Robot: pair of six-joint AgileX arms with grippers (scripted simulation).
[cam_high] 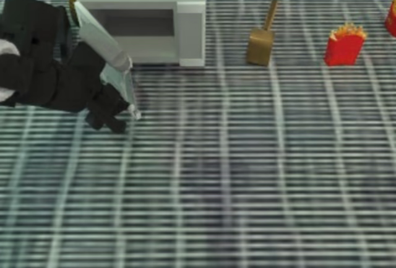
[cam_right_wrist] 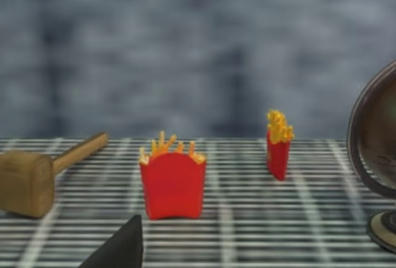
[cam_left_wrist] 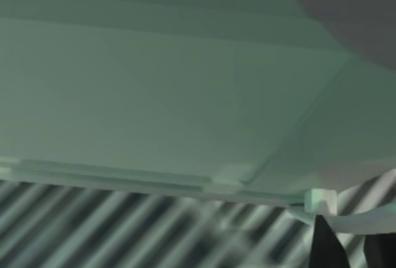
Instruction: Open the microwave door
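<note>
The microwave door (cam_high: 105, 48) stands swung well out from the microwave (cam_high: 145, 14), hinged at the oven's left front corner, its long edge running diagonally from there toward the near side of the table (cam_high: 247, 175) at the top view's upper left. It is a flat light-grey panel with a pale translucent window, and the dark rectangular cavity lies open behind it. The left gripper (cam_high: 117, 116) sits at the door's free outer end, its black fingers (cam_left_wrist: 328, 246) against the small handle tab there; whether they are clamped on it or merely touching cannot be told. In the left wrist view the pale greenish panel fills nearly everything. The microwave is a boxy white-grey shell with a plain narrow control strip on its right. Right of it lies a brown wooden mallet (cam_high: 261, 40), its handle pointing away. Farther right stand two red cartons of fries (cam_high: 344, 45), and a globe (cam_right_wrist: 377, 156) shows in the right wrist view. Of the right gripper (cam_right_wrist: 120, 246) only a dark tip appears.
</note>
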